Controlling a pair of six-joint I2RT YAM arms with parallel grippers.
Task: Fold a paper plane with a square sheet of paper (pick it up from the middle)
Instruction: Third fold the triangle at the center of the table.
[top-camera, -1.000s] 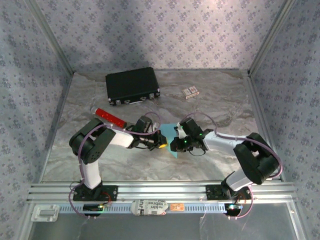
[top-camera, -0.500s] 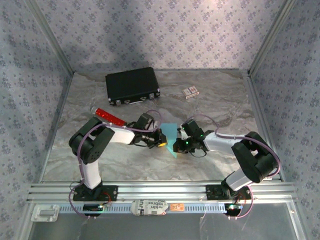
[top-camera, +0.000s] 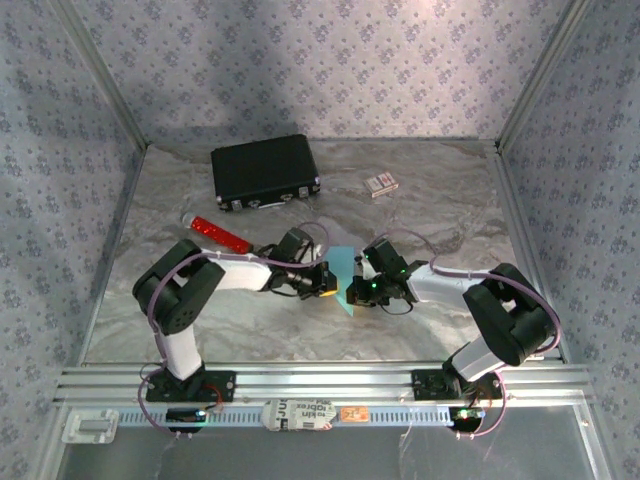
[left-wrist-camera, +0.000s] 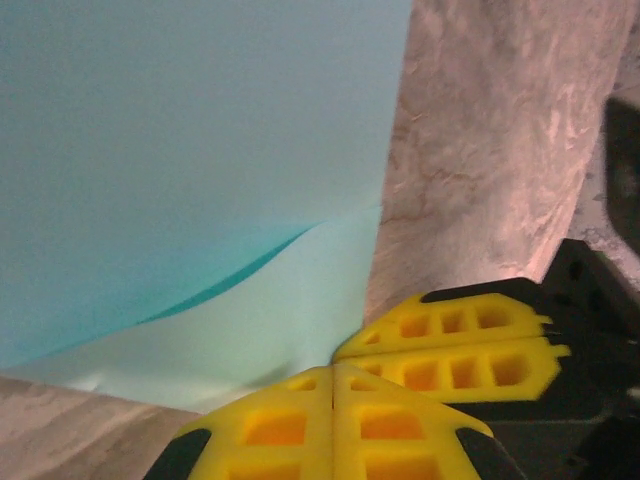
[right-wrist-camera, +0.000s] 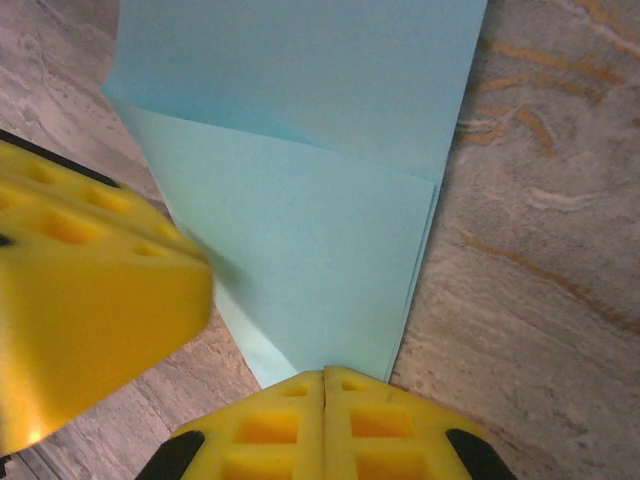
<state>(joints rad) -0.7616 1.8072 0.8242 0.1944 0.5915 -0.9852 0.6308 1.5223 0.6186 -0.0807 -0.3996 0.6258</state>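
The square sheet of paper, light cyan-blue and partly folded over itself, lies on the marbled table between the two arms. In the left wrist view the paper has one layer curling over another. My left gripper is shut, its yellow tips on the sheet's near edge. My right gripper is shut too. Its tips touch the narrow end of the folded paper. The two grippers meet almost tip to tip. The right fingers and the left fingers each appear in the other wrist's view.
A black case sits at the back left, and a red tube lies by the left arm's elbow. A small patterned card box is at the back right. Patterned walls enclose the table; an aluminium rail runs along the near edge.
My left gripper has barely moved and is still at the paper. The right gripper has shifted slightly, and both have stayed shut.
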